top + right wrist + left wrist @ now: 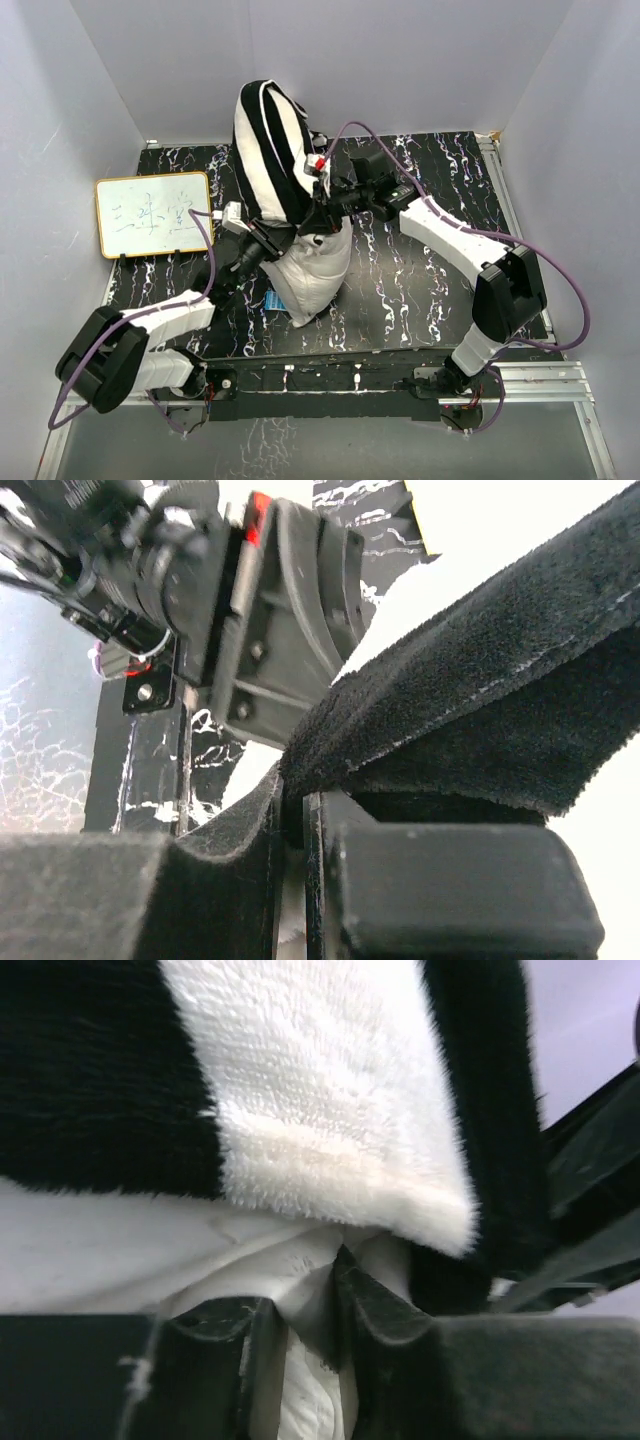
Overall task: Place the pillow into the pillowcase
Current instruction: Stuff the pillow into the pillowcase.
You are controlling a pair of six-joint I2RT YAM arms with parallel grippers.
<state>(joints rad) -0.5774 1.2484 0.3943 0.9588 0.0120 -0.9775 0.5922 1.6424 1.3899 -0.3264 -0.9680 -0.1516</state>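
1. The pillow [318, 272] stands tilted at the middle of the worktop [430, 290]. Its upper part is already sheathed in the pillowcase [262, 150]. Only the lower white end is left bare, and it rests on the worktop.
2. The step in hand is judged to be the drawing of the striped hem down over that bare end. The smaller part of the work is judged to remain.
3. The left tool [305, 1305] is seen nearly pressed together. A fold of the pillow's white fabric is pinched in its narrow gap, just under the fleecy hem.
4. The right tool [295, 815] is pressed together on a black edge of the pillowcase, at the pillow's opposite flank.
5. The hem is best pulled by the right tool towards the arms' bases. It should be drawn along the pillow's length rather than across it, so that the sleeve is not bunched on one side.
6. The pillow should be braced by the left tool while the hem is drawn. If that pinch is given up, a new one is best taken on the hem at the left flank, so that both edges are brought down evenly.
7. Short, slow pulls are advised. The filling looks soft and is likely to bulge and jam the opening if it is dragged fast.
8. The whiteboard [152, 213] lies near the left arm. It could be knocked by a wide swing of that arm.
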